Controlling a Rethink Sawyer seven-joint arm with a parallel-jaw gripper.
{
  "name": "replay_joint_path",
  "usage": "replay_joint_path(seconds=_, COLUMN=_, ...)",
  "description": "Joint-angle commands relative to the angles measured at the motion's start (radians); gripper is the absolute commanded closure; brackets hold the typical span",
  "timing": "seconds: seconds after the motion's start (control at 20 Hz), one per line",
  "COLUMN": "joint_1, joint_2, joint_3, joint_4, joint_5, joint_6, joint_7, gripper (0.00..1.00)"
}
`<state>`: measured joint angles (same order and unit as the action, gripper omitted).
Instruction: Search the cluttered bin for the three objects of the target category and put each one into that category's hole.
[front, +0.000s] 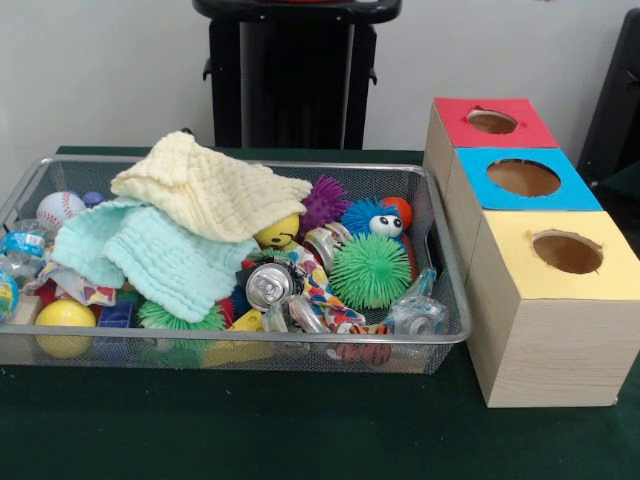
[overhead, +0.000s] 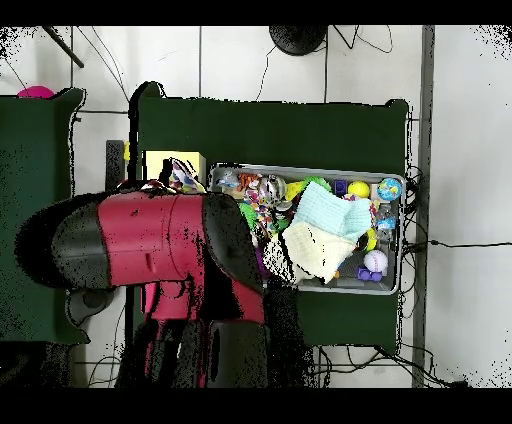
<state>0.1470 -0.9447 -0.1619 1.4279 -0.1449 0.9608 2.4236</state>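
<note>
Operator: Report end effector status.

Arm: My gripper does not appear in the front view. In the overhead view my red and black arm (overhead: 165, 240) covers the table's left portion. Opening and payload: closed on a multicoloured cloth.

Operator: Report bin location and contents.

Arm: The wire mesh bin (front: 445, 345) sits on the green table (front: 300, 430), just beside the row of boxes. A pale yellow cloth (front: 210, 190) lies uppermost, overlapping a mint green cloth (front: 150, 255). Right of the cloths: a purple spiky ball (front: 325, 203), a blue fuzzy ball with eyes (front: 368, 218), an orange ball (front: 399, 209) and a green spiky ball (front: 370, 270). A yellow smiley ball (front: 278, 232) shows partly under the yellow cloth's edge. A drink can (front: 270, 285) lies on its side near centre. A baseball (front: 60, 208) is at the far left corner; a plain yellow ball (front: 65, 318) rests against the near left wall.

Operator: Report receptacles.

Arm: Three wooden boxes stand touching in a row, each with one round hole on top: a red-topped box (front: 530, 130), a blue-topped box (front: 575, 190) and a yellow-topped box (front: 520, 270).
</note>
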Motion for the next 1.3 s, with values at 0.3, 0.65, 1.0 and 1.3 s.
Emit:
replay_joint_path(seconds=0.3, joint_1=-0.002, joint_2=0.095, joint_3=0.015, joint_4=0.114, joint_5=-0.059, joint_6=0.003, joint_7=0.042, gripper=1.0)
replay_joint_path(seconds=0.65, joint_1=-0.018, joint_2=0.119, joint_3=0.032, joint_4=0.144, joint_5=-0.058, joint_6=-0.025, joint_7=0.001, gripper=1.0)
replay_joint_path(seconds=1.0, joint_1=-0.018, joint_2=0.14, joint_3=0.035, joint_4=0.205, joint_5=-0.05, joint_6=-0.134, joint_7=0.035, gripper=1.0)
replay_joint_path(seconds=1.3, joint_1=-0.018, joint_2=0.177, joint_3=0.029, joint_4=0.224, joint_5=-0.07, joint_6=-0.234, joint_7=0.051, gripper=1.0)
